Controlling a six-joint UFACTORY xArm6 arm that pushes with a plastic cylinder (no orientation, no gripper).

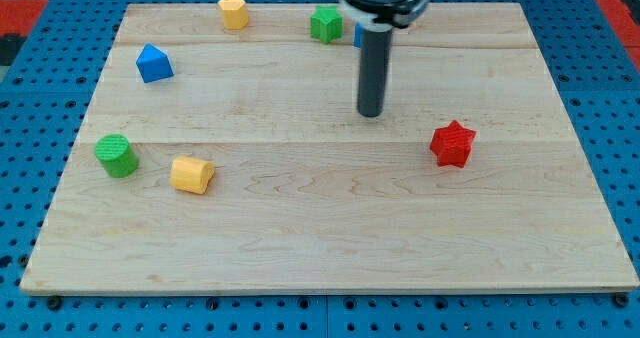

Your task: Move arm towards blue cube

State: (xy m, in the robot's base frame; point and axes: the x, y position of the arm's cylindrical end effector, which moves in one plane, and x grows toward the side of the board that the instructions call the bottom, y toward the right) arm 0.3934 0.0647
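Now my tip [371, 113] rests on the pale wooden board [330, 248] near its middle, with no fingers to open or shut. The blue cube [357, 35] is only a sliver behind the rod, near the view's top, just right of the green star-shaped block [325, 24]. By my judgement the approach is partly done; a short push toward the view's top remains

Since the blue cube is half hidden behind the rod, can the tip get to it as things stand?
Probably yes. My tip sits on bare wood below the blue cube, which only peeks out at the rod's left edge. Nothing lies between them; the green block stands off to the view's left.
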